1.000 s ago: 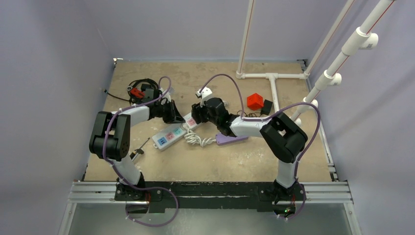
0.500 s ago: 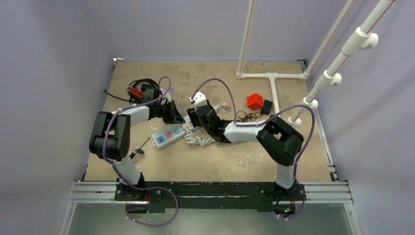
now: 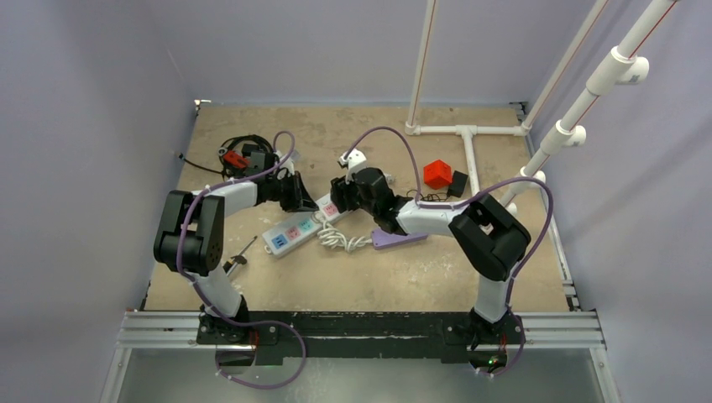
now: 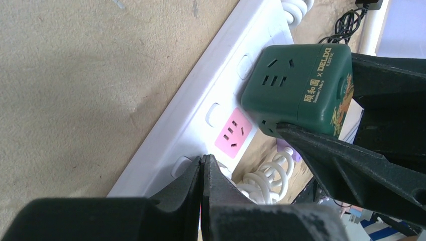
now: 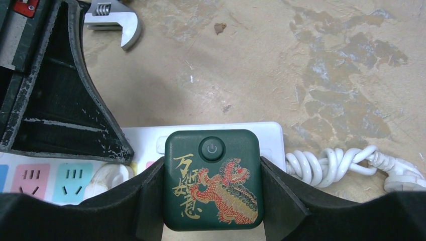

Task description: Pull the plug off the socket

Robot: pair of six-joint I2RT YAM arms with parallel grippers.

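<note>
The socket is a long white strip with blue, pink and green outlets, lying slantwise mid-table. My left gripper is shut and empty, its tips pressed down on the strip beside a pink outlet. The plug is a dark green cube with a power button and a red-gold dragon. My right gripper is shut on it, one finger on each side, over the strip's cord end. The left wrist view shows the cube slightly tilted. Whether its pins still sit in the strip is hidden.
A coiled white cord lies in front of the strip, next to a flat purple bar. A red cube and black block sit right of centre. Black cables lie back left, a white pipe frame back right, a wrench nearby.
Half a second ago my right arm had shifted a little left with the plug; it is now back where it was a second ago. The left arm has not moved.
</note>
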